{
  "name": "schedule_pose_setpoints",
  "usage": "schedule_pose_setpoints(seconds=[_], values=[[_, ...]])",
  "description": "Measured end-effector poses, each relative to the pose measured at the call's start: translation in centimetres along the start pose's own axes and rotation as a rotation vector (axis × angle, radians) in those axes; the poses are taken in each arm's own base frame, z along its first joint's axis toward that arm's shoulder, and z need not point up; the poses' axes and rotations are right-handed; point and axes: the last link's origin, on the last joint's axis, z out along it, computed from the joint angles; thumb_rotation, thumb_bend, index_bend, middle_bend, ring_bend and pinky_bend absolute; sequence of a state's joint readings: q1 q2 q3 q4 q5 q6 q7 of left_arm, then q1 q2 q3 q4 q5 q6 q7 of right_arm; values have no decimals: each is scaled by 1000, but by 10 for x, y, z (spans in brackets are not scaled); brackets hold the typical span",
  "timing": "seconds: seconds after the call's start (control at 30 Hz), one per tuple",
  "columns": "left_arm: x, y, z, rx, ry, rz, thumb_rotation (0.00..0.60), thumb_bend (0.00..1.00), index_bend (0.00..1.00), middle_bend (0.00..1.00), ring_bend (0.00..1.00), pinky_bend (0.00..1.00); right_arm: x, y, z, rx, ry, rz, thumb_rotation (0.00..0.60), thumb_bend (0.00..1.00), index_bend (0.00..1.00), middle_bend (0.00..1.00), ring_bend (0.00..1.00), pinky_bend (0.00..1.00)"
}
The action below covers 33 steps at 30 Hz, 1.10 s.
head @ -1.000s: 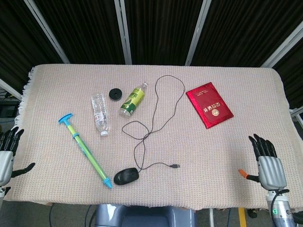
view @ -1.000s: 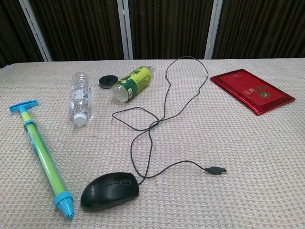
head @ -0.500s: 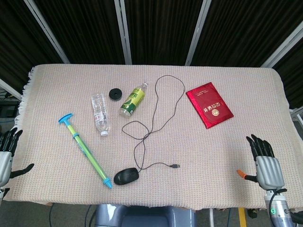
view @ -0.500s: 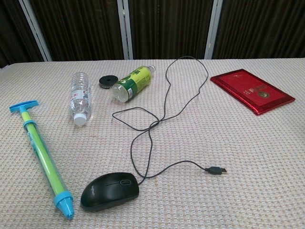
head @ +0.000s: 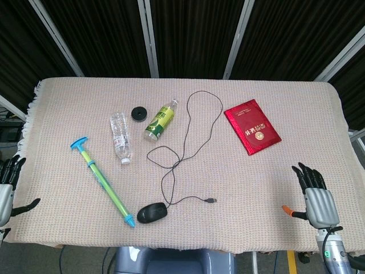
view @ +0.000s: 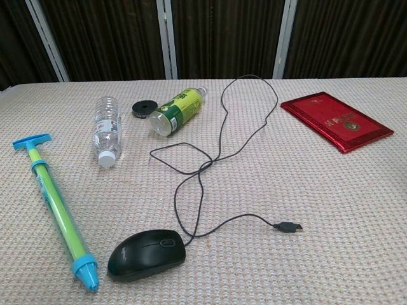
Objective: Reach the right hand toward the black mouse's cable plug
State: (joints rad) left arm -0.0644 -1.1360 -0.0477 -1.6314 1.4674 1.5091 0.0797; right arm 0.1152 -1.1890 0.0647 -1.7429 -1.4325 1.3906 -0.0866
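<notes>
A black mouse (head: 152,213) (view: 147,253) lies near the table's front edge. Its thin black cable (head: 188,137) (view: 219,136) loops toward the back and returns to a USB plug (head: 211,201) (view: 289,226) lying right of the mouse. My right hand (head: 315,197) hovers over the front right corner, fingers spread and empty, well to the right of the plug. At the far left edge my left hand (head: 7,188) also stands with fingers apart, holding nothing. Neither hand shows in the chest view.
A blue-and-green pump toy (head: 104,181) (view: 56,211) lies left of the mouse. A clear bottle (head: 120,137) (view: 108,130), a green bottle (head: 160,119) (view: 177,110) and a black cap (head: 138,113) (view: 142,110) lie behind. A red booklet (head: 252,126) (view: 336,121) sits at the right.
My right hand has crept slightly left and toward the front edge. The left hand has hardly moved at the frame edge. Objects have not moved.
</notes>
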Motion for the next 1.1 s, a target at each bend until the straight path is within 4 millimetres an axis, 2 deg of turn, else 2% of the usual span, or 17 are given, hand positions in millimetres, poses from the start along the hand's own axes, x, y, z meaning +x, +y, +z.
schedule_pose_setpoints(seconds=[0.3, 0.57, 0.8, 1.1], values=[[-1, 0, 2, 7, 3, 5, 600, 88, 0, 0, 0, 0, -5, -24, 21, 100, -49, 9, 600, 97, 357, 132, 0, 0], [-2, 1, 2, 7, 5, 9, 600, 89, 0, 0, 0, 0, -25, -59, 48, 181, -170, 54, 600, 108, 424, 158, 0, 0], [-2, 0, 1, 11, -1, 0, 600, 90, 0, 0, 0, 0, -49, -98, 58, 207, -318, 111, 600, 135, 464, 164, 0, 0], [-2, -1, 1, 14, -7, -14, 600, 89, 0, 0, 0, 0, -76, -147, 69, 199, -372, 149, 600, 154, 491, 173, 0, 0]])
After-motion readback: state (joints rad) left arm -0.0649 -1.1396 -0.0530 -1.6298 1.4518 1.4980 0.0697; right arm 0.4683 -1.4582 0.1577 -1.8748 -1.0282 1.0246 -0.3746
